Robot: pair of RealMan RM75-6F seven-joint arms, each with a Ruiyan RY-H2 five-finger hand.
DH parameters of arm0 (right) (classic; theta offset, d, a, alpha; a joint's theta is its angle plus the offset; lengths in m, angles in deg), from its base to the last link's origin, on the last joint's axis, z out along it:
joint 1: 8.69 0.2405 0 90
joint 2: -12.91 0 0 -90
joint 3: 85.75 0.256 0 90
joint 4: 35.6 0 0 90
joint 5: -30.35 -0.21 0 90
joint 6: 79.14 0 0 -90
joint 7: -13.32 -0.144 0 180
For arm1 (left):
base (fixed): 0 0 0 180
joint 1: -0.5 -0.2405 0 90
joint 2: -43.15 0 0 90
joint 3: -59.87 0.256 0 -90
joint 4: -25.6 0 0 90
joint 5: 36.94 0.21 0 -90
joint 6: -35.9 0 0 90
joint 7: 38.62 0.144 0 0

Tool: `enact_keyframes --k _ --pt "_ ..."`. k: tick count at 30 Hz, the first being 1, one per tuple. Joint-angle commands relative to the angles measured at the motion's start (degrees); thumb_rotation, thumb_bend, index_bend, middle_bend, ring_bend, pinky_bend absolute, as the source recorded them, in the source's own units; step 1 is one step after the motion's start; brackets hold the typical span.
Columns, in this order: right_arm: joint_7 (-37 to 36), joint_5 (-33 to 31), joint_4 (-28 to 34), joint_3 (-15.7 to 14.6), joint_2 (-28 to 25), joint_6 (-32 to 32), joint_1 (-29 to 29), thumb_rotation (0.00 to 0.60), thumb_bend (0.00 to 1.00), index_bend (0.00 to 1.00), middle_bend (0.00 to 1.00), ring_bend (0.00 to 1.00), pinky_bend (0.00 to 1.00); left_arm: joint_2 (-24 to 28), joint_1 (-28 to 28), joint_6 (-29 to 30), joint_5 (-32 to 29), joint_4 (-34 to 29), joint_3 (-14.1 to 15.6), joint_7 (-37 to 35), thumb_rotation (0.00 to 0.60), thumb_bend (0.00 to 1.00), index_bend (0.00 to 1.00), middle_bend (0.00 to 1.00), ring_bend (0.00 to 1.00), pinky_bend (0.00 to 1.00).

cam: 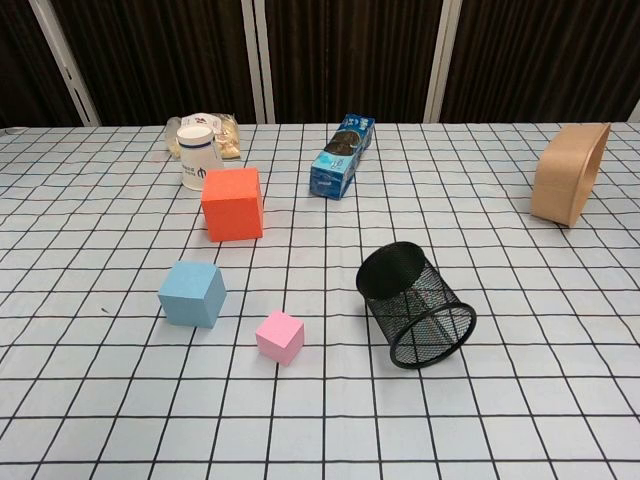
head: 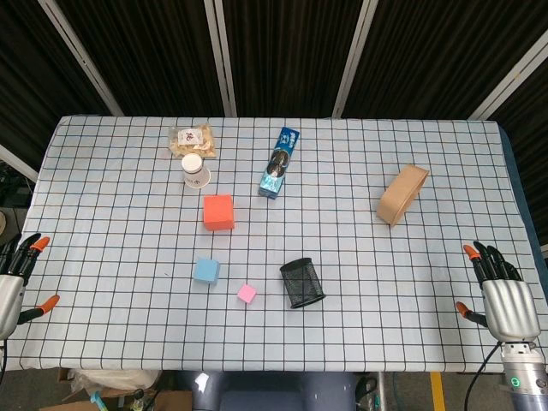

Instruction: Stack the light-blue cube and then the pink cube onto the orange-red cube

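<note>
- The orange-red cube (head: 218, 212) stands alone on the checked table (head: 103, 342), with nothing on top of it.
- The light-blue cube (head: 206, 271) sits nearer to the robot than the orange-red one, apart from it.
- The pink cube (head: 247, 294) is the smallest and lies just to the right of the light-blue cube, without touching.
- A black mesh pen holder (cam: 416, 305) lies tilted on its side near the pink cube, on its right.
- Behind the orange-red cube stands a white paper cup (cam: 198, 155), close to it, and a snack bag (head: 192, 140) lies further back.
- A blue cookie box (cam: 342, 156) lies to the right of the cup; a tan case (cam: 570, 173) rests far right.
- The left hand (head: 12, 278) is at the left table edge, holding nothing, fingers apart.
- The right hand (head: 503, 295) is at the right edge, also holding nothing, fingers spread.
</note>
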Motion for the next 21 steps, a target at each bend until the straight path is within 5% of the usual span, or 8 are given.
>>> enact_keyframes --k 1,21 --pt "-0.19 -0.04 0.05 0.10 -0.03 0.11 0.00 0.600 0.14 0.11 0.11 0.10 0.26 0.11 0.02 -0.50 -0.56 -0.25 0.01 0.42 0.600 0.12 0.10 0.08 0.00 0.12" --pt "-2.05 -0.03 0.33 -0.01 -1.42 1.18 -0.94 0.600 0.14 0.11 0.11 0.10 0.27 0.34 0.07 -1.66 0.14 -3.04 1.30 3.83 0.600 0.12 0.10 0.09 0.00 0.12"
